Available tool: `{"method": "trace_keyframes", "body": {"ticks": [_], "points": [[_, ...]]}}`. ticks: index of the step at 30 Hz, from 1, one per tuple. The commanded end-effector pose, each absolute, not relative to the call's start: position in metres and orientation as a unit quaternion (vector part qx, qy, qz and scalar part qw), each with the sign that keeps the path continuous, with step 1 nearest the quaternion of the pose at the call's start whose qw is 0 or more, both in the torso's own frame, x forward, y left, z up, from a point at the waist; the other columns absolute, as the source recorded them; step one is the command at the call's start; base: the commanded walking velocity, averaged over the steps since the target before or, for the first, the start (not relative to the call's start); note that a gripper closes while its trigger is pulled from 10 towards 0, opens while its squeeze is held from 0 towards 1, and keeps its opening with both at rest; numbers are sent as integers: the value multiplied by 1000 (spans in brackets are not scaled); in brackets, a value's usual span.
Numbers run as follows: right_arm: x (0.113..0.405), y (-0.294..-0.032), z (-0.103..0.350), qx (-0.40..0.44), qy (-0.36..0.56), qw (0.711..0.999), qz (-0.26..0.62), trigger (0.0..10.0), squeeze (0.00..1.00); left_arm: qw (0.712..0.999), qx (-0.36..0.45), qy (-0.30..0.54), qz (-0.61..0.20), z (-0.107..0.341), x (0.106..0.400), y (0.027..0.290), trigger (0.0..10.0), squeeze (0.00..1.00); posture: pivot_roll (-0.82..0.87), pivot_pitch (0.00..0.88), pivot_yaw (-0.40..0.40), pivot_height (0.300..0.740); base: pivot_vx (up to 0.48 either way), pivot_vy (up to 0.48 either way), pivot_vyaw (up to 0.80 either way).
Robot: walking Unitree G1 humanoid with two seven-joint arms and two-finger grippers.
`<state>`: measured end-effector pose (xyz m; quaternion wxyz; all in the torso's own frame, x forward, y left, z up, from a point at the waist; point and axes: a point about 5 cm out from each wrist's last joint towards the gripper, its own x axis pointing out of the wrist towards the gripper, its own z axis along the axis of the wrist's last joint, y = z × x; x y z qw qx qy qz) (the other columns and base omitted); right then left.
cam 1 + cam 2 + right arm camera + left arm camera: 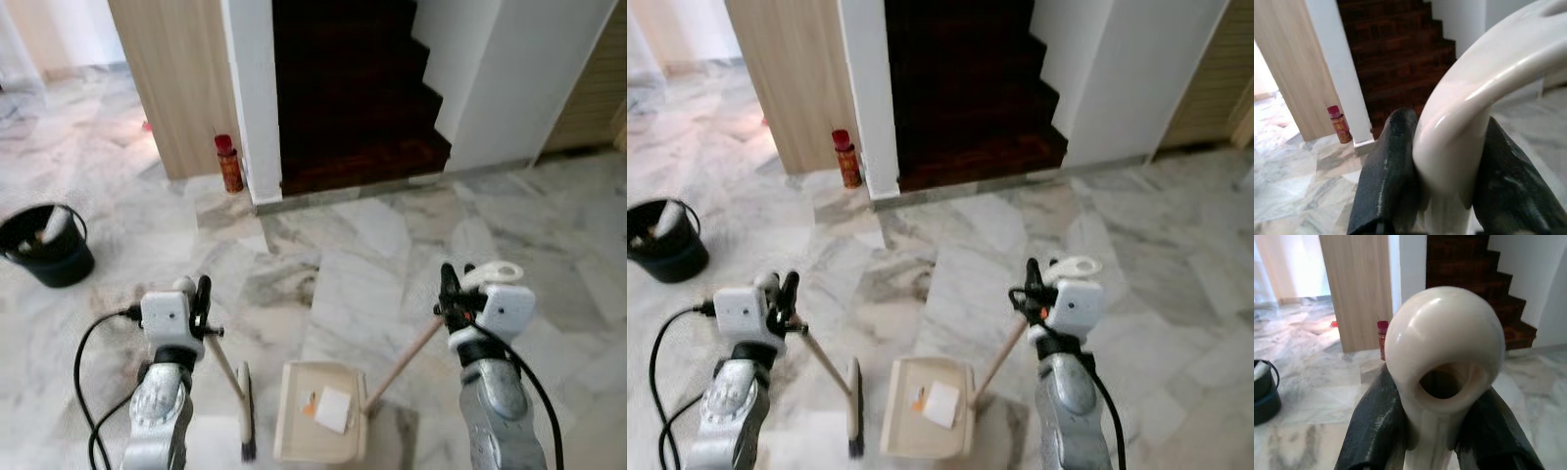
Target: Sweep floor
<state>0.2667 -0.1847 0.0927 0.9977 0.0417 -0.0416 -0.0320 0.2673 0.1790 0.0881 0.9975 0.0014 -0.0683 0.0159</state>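
Above marble, left end effector clamps broom

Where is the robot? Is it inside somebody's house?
Probably yes, a home's hallway. Dark wooden stairs go up behind a white wall, the marble floor has big tiles, and a black bucket stands nearby. The left gripper holds a broom, the right gripper a dustpan.

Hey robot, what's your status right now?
Left gripper shut on broom handle. Right gripper shut on dustpan handle. Dustpan on floor, paper scraps inside. Black bucket off left.
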Motion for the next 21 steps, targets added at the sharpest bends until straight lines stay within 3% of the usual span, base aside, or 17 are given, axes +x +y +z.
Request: {"method": "trace_keyframes", "body": {"ticks": [1, 10, 16, 21], "points": [[270, -186, 105, 45, -69, 996, -34, 10000, 0, 995, 4, -98, 12, 101, 270, 178, 10000, 0, 7, 0, 3, 740, 0, 356, 0], [272, -186, 110, 33, -76, 996, -29, 10000, 0, 995, 4, -97, 13, 101, 271, 178, 10000, 0, 11, 0, 0, 740, 0, 358, 0], [273, -184, 110, 36, -75, 996, -27, 10000, 0, 995, 4, -96, 14, 102, 271, 178, 10000, 0, 16, 0, -1, 740, 0, 356, 800], [273, -183, 110, 41, -73, 996, -29, 10000, 0, 995, 5, -96, 15, 102, 270, 179, 10000, 0, 16, 0, 0, 740, 0, 357, 86]]}}
